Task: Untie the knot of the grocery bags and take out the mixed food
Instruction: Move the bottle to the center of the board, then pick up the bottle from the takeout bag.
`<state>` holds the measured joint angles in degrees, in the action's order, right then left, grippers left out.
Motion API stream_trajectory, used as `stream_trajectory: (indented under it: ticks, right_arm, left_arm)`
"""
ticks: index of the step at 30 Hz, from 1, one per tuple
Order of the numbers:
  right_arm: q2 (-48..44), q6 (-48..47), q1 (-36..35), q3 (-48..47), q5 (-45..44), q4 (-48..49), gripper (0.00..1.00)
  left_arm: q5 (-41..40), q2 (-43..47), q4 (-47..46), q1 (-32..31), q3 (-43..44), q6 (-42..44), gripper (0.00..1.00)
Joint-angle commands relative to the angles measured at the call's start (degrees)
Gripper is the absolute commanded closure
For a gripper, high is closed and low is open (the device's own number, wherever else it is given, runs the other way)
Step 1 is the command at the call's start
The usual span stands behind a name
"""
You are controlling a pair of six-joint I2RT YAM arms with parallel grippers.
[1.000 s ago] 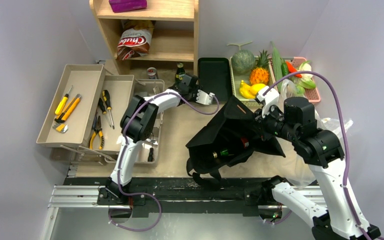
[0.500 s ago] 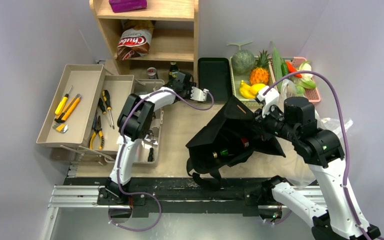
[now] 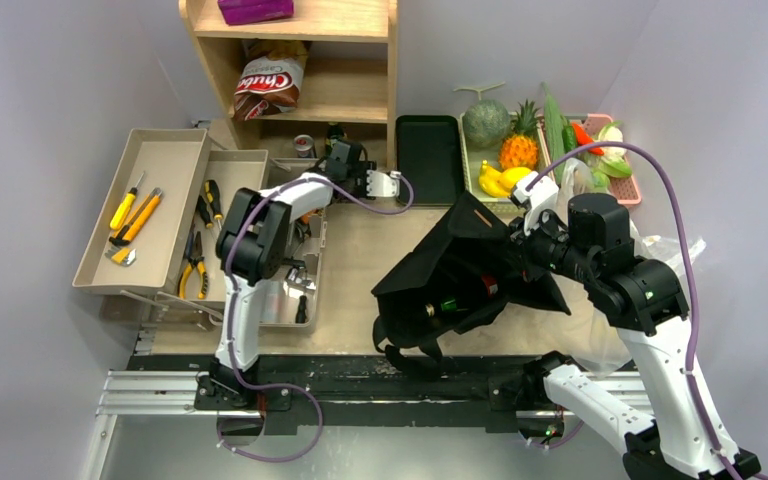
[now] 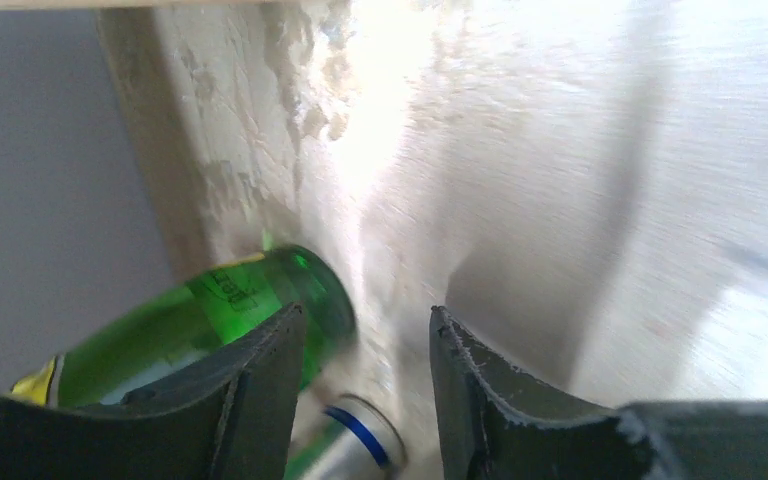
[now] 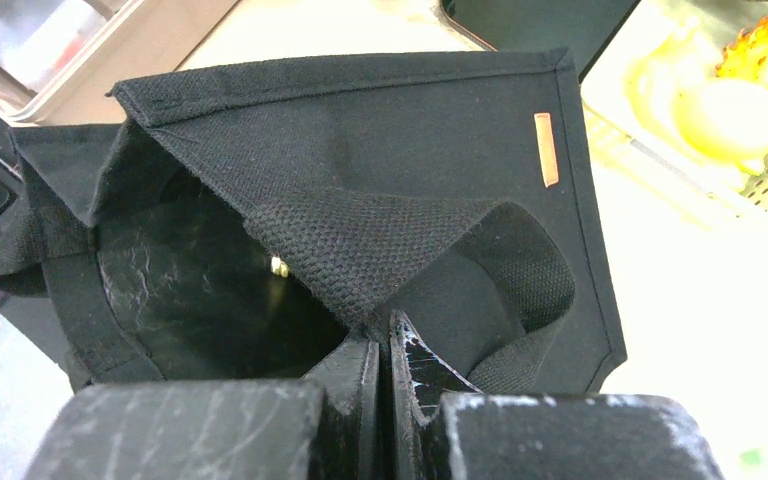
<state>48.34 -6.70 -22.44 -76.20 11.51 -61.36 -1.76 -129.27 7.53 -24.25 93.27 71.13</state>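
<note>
Starting at the far left, two grey trays (image 3: 165, 205) are seen side by side on the worktop (image 3: 360, 265), and yellow-handled tools (image 3: 138, 215) are laid in them. Just to their right a wooden shelf (image 3: 360, 95) is set against the back wall, with a red-brown chip packet (image 3: 265, 85) kept on its middle level. A can (image 3: 303, 146) is stood at the foot of the shelf. The left pincer (image 4: 365, 315) is reached in beside it and is held partly open, with pale wood and the can's silver end seen in the gap between its tips. A green bottle (image 4: 190, 335) is seen slanting behind its left finger; whether finger and bottle are touching cannot be told. Further right a flat black tray (image 3: 428, 155) is laid at the back. In front of it, near the middle of the worktop, the black cloth bag (image 3: 460, 270) is propped up with its mouth turned open. A fold of its rim is pinched between the fully closed fingers of the right pincer (image 5: 380, 335), as shown in the right wrist view. Behind the bag, a pale green tray (image 3: 472, 172) is filled with a melon (image 3: 485, 122), a pineapple (image 3: 520, 148) and yellow citrus (image 3: 515, 177). A pink basket (image 3: 638, 192) next to it is packed with a cucumber (image 3: 554, 125), a red pepper (image 3: 582, 133) and leafy greens (image 3: 615, 162). At the far right the see-through plastic bag (image 3: 675, 250) is crumpled behind the right arm.
</note>
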Motion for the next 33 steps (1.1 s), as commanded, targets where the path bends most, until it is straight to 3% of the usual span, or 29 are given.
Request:
stream_trajectory:
  ticks: [1,7,15,19,23,28,33]
  right_arm:
    - [-0.61,-1.26,0.46,-1.46,0.54,1.29,1.00]
    - [-2.08,-1.30,0.46,1.80,1.67,5.84,1.00]
    - [-5.04,-3.09,0.37,3.78,5.91,14.53,1.00]
    - [-5.92,-4.04,0.38,5.00,9.46,15.75,1.00]
    - [-7.54,-6.01,0.33,5.99,10.38,15.39,1.00]
    - [-12.94,-9.32,0.33,9.24,10.15,13.64,1.00]
    - [-15.35,-10.77,0.31,9.51,8.66,9.40,1.00]
  left_arm:
    - [16.64,15.35,6.72,-1.66,-4.08,-13.12,0.51]
    - [30.23,30.77,7.17,-6.22,-13.54,-23.78,0.48]
    - [42.64,53.91,5.07,-9.60,-21.83,-46.91,0.47]
    - [43.52,64.37,3.94,-16.23,-28.90,-41.14,0.48]
    - [42.10,67.75,3.64,-24.16,-32.96,-32.50,0.49]
    - [41.40,63.00,5.11,-34.49,-31.82,-19.19,0.59]
    - [38.62,54.70,4.15,-39.90,-28.71,-17.45,0.60]
